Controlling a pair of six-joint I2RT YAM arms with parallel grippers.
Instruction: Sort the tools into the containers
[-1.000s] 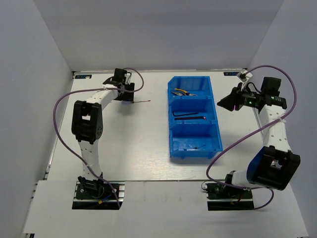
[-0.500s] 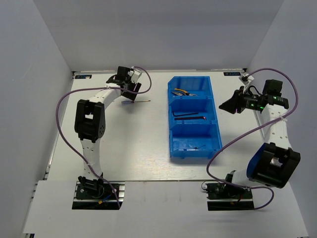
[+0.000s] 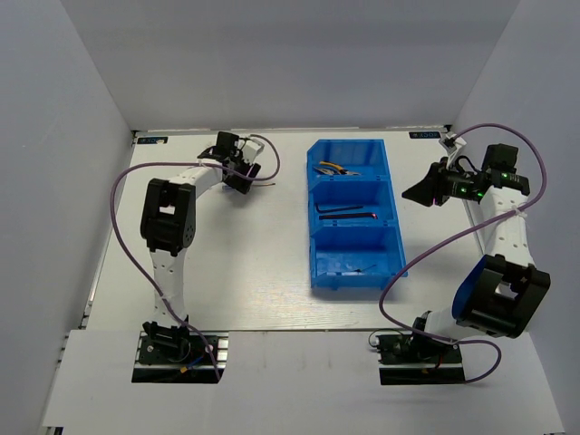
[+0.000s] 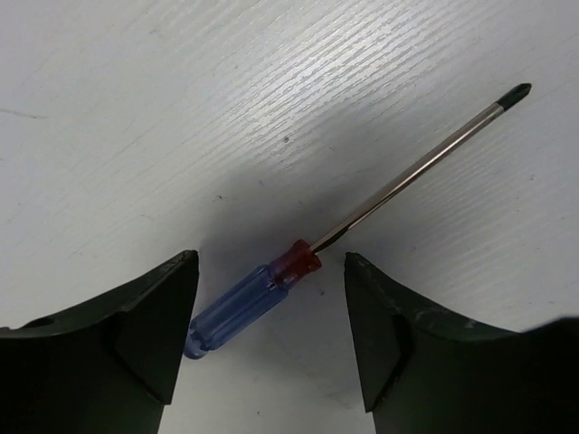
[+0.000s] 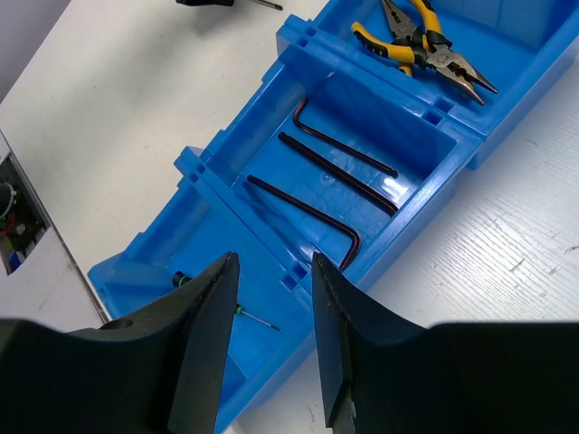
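Pliers (image 5: pixel 423 47), yellow-handled, are lying in the far compartment of the blue bin (image 3: pixel 353 283), and I'm watching from above as both arms hang over the table (image 3: pixel 236 263). Dark hex keys (image 5: pixel 336 174) are resting in the middle compartment. A thin screwdriver (image 5: pixel 253 316) with a green mark is sitting in the near one.

One tool is lying outside the bin: a blue-handled screwdriver (image 4: pixel 389 192) with a red collar, out on the table to the left of the bin, towards the far edge. The left gripper (image 4: pixel 269 262) is hanging right over it with its fingers spread wide. The handle is lying in the gap between them, and the shaft is running out past the fingers. From the wrist view I can't tell whether the butt of the handle is touching a finger.

Over on the right of the bin, the right gripper (image 5: pixel 271 262) is hovering above the table and pointing at the compartments. Its fingers are standing parted, and nothing is sitting between them.
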